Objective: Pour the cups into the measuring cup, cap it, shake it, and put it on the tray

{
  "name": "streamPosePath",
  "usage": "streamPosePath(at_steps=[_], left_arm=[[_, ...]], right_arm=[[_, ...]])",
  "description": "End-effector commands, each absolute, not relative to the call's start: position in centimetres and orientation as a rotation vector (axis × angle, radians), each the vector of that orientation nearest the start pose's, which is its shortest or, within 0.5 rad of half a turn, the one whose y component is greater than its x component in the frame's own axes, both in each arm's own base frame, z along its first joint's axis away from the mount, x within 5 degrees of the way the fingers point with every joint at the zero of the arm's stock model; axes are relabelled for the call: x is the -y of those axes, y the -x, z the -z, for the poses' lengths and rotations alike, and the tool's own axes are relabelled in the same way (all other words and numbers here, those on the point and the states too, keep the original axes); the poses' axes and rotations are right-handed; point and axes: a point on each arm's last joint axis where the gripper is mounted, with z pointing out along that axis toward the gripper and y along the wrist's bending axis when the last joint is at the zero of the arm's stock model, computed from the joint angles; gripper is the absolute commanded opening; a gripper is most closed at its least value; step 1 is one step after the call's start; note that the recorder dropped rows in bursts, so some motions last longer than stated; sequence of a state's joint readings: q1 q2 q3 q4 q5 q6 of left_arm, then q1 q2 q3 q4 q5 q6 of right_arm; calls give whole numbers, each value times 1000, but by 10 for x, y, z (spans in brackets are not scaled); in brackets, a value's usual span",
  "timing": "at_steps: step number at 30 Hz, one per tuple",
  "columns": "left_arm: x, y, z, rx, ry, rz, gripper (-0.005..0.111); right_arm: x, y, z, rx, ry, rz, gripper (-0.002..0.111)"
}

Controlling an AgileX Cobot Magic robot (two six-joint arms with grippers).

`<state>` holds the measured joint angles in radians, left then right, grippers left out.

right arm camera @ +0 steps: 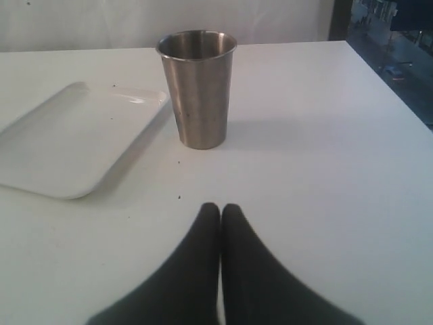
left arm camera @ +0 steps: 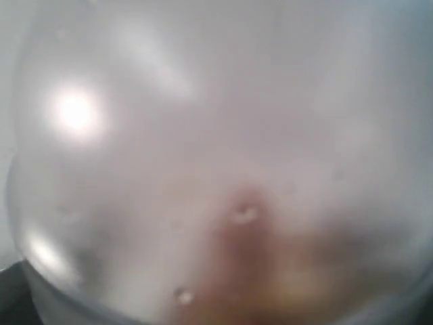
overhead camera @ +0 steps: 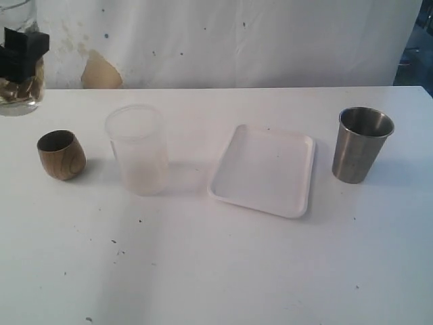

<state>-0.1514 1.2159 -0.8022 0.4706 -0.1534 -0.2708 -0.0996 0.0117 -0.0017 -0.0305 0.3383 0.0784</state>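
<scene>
Left end effector [overhead camera: 24, 49] grasping measuring cup [overhead camera: 17, 93] (brown contents), right end effector [right arm camera: 220, 210] clenched, tumbler [right arm camera: 197, 88] ahead

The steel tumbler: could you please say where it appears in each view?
Exterior view: steel tumbler upright at far right.
Left wrist view: absent; the measuring cup fills it.
Right wrist view: steel tumbler ahead of the right gripper.
Shared landmark: the white tray beside it.

1 measuring cup [overhead camera: 19, 101], 3 cups [overhead camera: 61, 154] [overhead camera: 137, 150] [overhead camera: 362, 145], 1 tray [overhead camera: 264, 169]
</scene>
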Motion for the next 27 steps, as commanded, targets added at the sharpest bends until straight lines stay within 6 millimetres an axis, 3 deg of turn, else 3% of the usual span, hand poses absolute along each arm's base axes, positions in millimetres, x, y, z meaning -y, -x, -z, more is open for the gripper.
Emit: streamPosePath(at_steps=[1,5,14,20,27], left_arm=[[43,-292,-320,-1722,-499,-107,0],[46,-320,-309,-1731,-658,-232,0],[54,-374,-300,-1569,-1006,-491,0],[60,-387,-284,-1453,-1148,-562,0],[61,-394,-265,-1436,-1267,-623,0]], right_arm=[[6,-54,-182,-1823,-145,44,0],[6,-54,-182,-1823,-145,44,0],[6,-54,-182,-1823,-145,44,0],[6,-54,-182,-1823,-145,44,0],[6,-54,-182,-1823,-145,44,0]])
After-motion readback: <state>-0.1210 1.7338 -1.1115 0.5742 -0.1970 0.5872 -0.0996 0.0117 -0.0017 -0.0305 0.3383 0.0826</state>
